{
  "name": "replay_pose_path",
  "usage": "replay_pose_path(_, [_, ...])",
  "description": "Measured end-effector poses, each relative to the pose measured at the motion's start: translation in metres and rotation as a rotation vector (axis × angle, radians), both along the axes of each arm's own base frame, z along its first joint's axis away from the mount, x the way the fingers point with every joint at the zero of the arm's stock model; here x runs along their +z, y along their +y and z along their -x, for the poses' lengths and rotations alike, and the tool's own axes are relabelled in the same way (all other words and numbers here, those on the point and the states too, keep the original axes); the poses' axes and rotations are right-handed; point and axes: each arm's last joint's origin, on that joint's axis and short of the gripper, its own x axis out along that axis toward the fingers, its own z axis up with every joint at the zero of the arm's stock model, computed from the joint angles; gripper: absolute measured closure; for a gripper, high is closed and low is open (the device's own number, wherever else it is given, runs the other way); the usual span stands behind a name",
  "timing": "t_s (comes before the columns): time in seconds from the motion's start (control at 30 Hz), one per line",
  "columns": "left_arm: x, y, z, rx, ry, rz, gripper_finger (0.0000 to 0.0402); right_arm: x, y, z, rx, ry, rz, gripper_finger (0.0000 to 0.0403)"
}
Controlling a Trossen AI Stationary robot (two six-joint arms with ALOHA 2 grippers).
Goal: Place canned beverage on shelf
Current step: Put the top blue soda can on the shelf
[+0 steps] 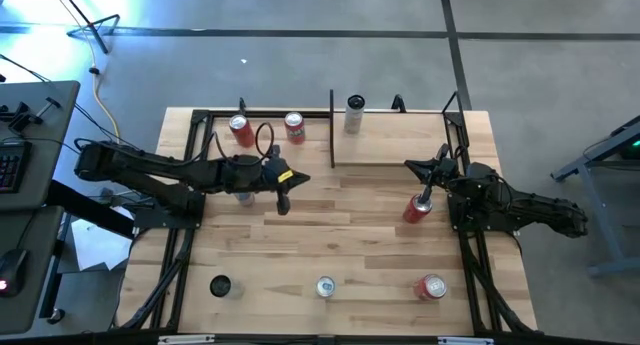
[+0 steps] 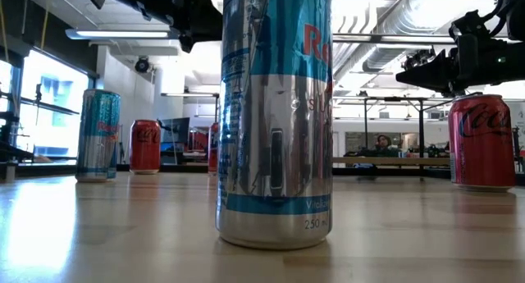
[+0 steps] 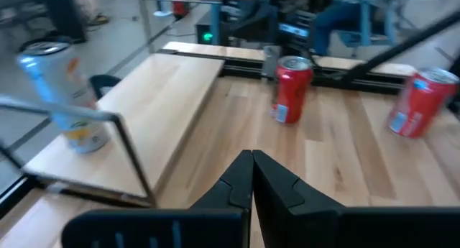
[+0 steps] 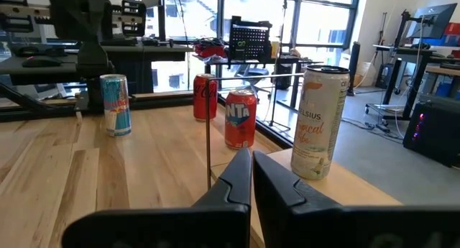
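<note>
The shelf point(image 1: 395, 145), a light-wood board edged by black posts, lies at the table's far right. A white can point(image 1: 354, 113) stands upright on its far left corner, also in the left wrist view point(image 3: 68, 97) and the right wrist view point(image 4: 320, 122). My left gripper point(image 1: 300, 181) hovers shut over the table's middle, pointing toward the shelf's near left corner point(image 3: 136, 198), with nothing in it. A blue-silver can point(image 1: 245, 195) stands under its arm. My right gripper point(image 1: 410, 166) waits shut at the shelf's near right corner, above a red can point(image 1: 417, 208).
Two red cans point(image 1: 241, 130) point(image 1: 294, 127) stand at the far left. Along the near edge stand a pale can point(image 1: 220, 285) with a black top, a silver-blue can point(image 1: 325, 286) that fills the low view point(image 2: 275, 119), and a red can point(image 1: 431, 287).
</note>
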Motion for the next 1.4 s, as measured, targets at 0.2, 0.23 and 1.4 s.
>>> replay_pose_path(0.2, [-0.001, -0.002, 0.001, 0.006, 0.013, -0.001, 0.0401, 0.0, 0.0, 0.0, 0.0, -0.001, 0.0, 0.0403])
replay_pose_path(0.23, [-0.002, -0.002, 0.001, 0.009, 0.023, 0.006, 0.0401, 0.0, 0.0, 0.0, 0.0, -0.001, 0.0, 0.0403])
replay_pose_path(1.4, [0.088, 0.003, 0.076, 0.462, 0.771, 0.673, 0.0341, 0.003, 0.0, 0.0, 0.003, 0.039, 0.161, 0.0403])
